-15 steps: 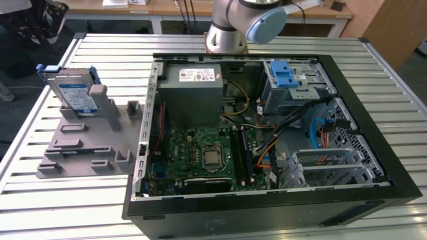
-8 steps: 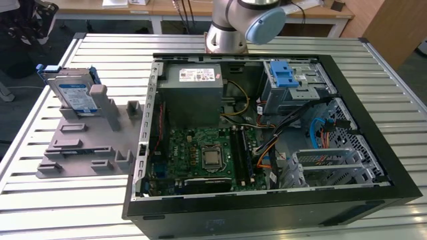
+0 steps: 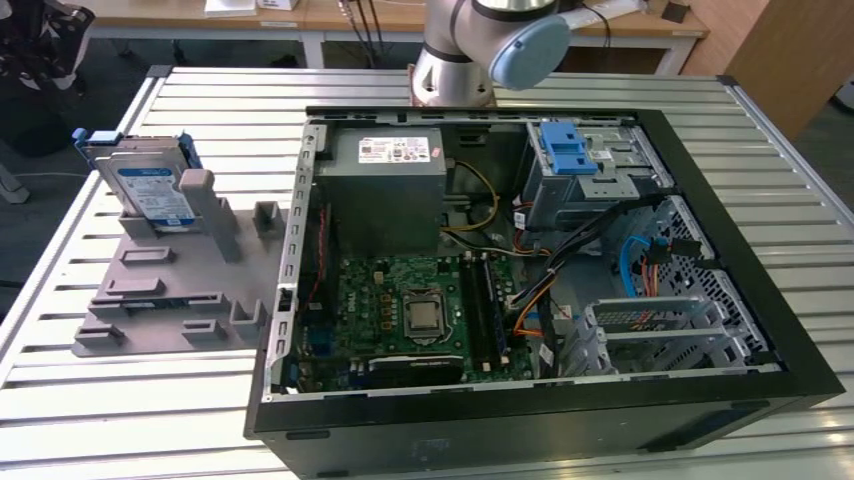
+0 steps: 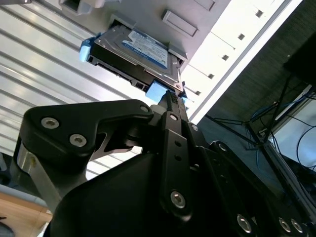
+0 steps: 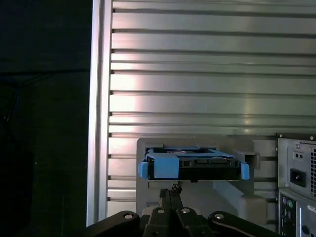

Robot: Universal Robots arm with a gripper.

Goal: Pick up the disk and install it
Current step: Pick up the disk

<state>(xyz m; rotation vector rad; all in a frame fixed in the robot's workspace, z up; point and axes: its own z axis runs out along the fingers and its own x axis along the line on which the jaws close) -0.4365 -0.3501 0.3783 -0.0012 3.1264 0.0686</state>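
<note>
Disk (image 3: 150,190) upright in grey stand (image 3: 160,300) by surface (image 3: 134,420) edge, jaws pinched together w/ nothing in 'em, tips near its blue bracket (image 5: 163,168).

Bright overhead light glares white off the ribbed table (image 4: 232,44), its surroundings dark.

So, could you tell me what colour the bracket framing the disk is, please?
Blue: the bracket shows best in the first wrist view.
</note>
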